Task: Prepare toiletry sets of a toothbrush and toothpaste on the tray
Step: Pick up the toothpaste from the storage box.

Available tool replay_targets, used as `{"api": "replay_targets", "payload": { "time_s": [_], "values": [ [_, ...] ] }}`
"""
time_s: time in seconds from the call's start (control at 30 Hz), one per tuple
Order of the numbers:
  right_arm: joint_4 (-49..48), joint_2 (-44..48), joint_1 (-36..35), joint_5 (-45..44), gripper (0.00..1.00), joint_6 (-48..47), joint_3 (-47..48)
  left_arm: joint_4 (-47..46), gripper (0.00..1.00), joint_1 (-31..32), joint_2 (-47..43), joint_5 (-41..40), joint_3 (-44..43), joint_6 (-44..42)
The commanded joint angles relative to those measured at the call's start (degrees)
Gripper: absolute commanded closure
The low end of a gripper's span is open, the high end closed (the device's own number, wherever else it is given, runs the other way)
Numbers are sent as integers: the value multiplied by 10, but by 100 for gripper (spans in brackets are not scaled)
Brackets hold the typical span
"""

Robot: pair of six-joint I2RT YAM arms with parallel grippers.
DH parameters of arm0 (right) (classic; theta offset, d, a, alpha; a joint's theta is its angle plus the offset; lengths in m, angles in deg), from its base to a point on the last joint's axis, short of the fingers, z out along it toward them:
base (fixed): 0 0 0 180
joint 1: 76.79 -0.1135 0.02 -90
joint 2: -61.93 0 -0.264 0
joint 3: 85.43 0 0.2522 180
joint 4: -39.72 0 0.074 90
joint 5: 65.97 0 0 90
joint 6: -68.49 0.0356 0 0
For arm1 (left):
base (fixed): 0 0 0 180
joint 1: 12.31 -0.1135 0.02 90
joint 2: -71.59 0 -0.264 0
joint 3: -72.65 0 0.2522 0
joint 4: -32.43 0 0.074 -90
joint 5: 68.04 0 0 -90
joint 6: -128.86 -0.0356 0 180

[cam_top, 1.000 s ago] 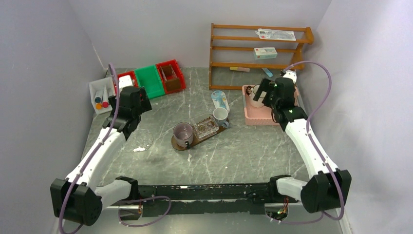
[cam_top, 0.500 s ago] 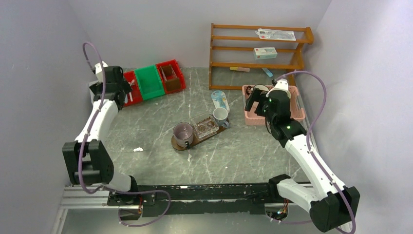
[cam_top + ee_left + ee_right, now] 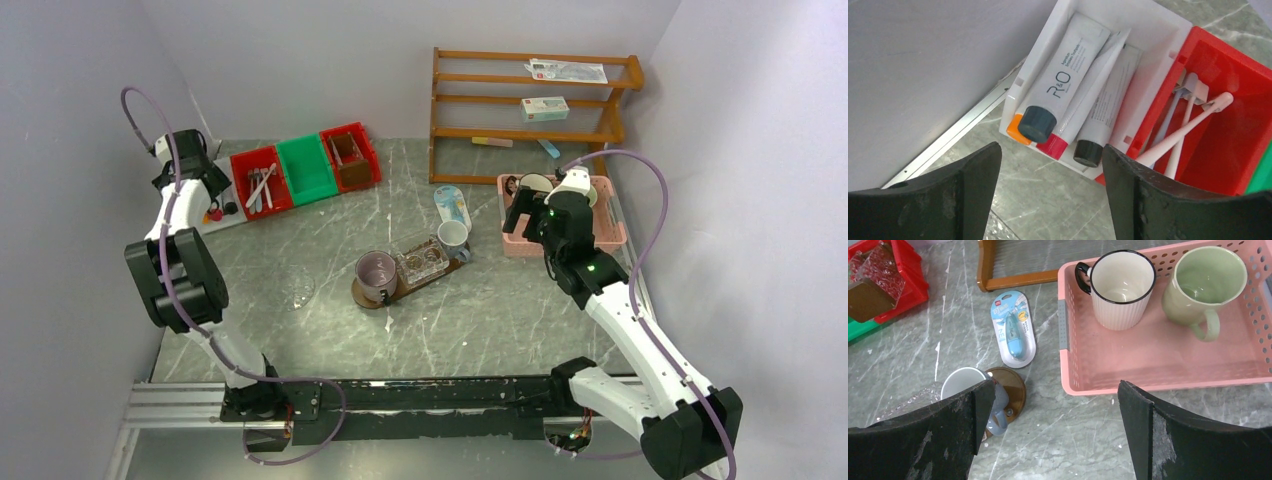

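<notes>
The dark brown tray lies mid-table and carries a purple mug, a glass cup and a blue-grey mug. Several white toothpaste tubes lie in a white bin at the far left. Beside it, white toothbrushes lie in a red bin. My left gripper hovers open and empty just short of the tube caps. My right gripper hangs open and empty over the table, between the blue-grey mug and a pink basket.
The pink basket holds a white mug and a green mug. A blue blister pack lies by the tray. A green bin, a red bin with a brown block and a wooden shelf stand at the back. Clear plastic lies left of the tray.
My left arm has swung from the table's left middle to the far left corner over the white bin, its jaws narrowing a little. My right gripper drew slightly back from the basket.
</notes>
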Motion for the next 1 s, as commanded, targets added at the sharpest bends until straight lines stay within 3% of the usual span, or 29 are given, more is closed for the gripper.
{"api": "replay_targets", "payload": {
  "time_s": [0.0, 0.23, 0.97],
  "values": [
    [-11, 5, -4, -15, 2, -11, -8, 15, 24, -21, 32, 37, -41, -7],
    [-17, -1, -6, -13, 2, -13, -11, 19, 40, -37, 79, 41, -71, -10],
    [-27, -8, -8, -17, 1, -13, -16, 23, 53, -38, 151, 64, -103, -16]
  ]
}}
